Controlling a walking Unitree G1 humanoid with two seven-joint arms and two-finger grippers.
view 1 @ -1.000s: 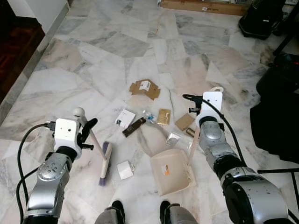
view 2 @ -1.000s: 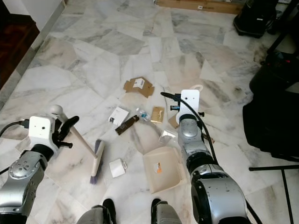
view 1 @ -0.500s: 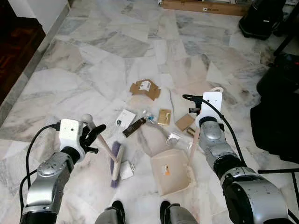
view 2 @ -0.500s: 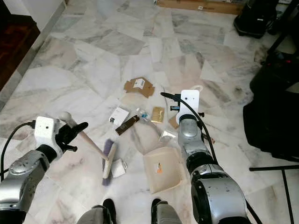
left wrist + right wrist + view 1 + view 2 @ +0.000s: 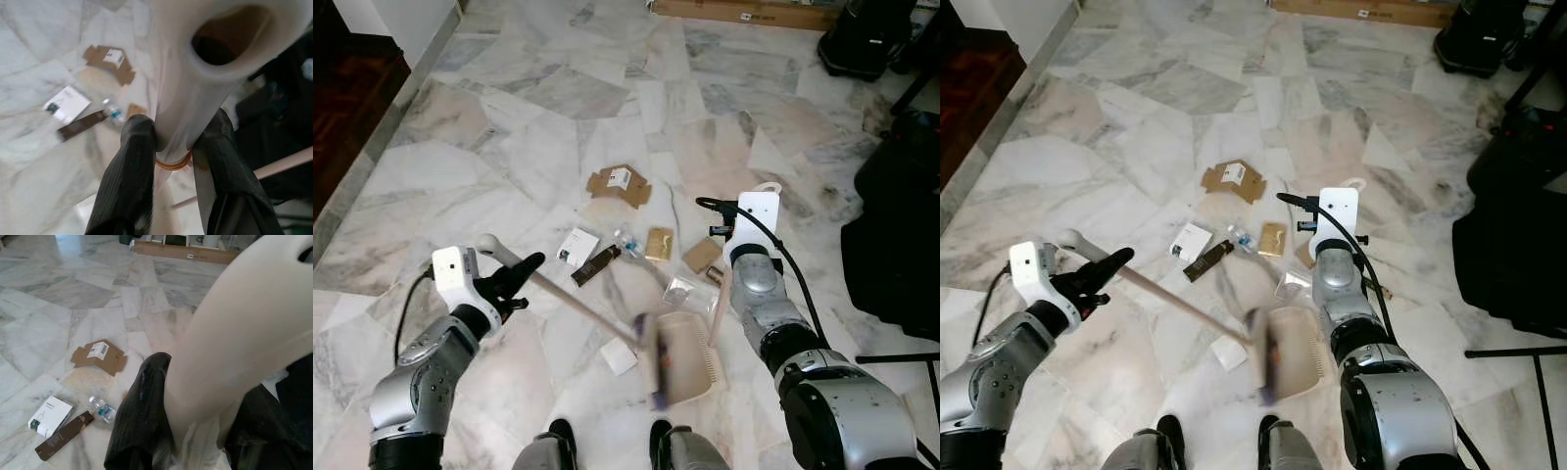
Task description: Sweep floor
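Note:
My left gripper is shut on the pale broom handle, which slants down to the right. The blurred broom head is over the mouth of the beige dustpan. A small white box lies just left of the pan. My right gripper is shut on the dustpan's upright handle. Beyond the pan lies litter: a cardboard piece, a white booklet, a dark strip, a small bottle, a gold packet and a clear bag.
Black bags and gear crowd the right side. A dark wooden floor begins past the step at the left. A long cardboard box lies at the far end. My feet stand just behind the dustpan.
My left arm swung the broom to the right; its head went from left of the white box to the dustpan's mouth. The white box slid right towards the pan. The dustpan stayed put.

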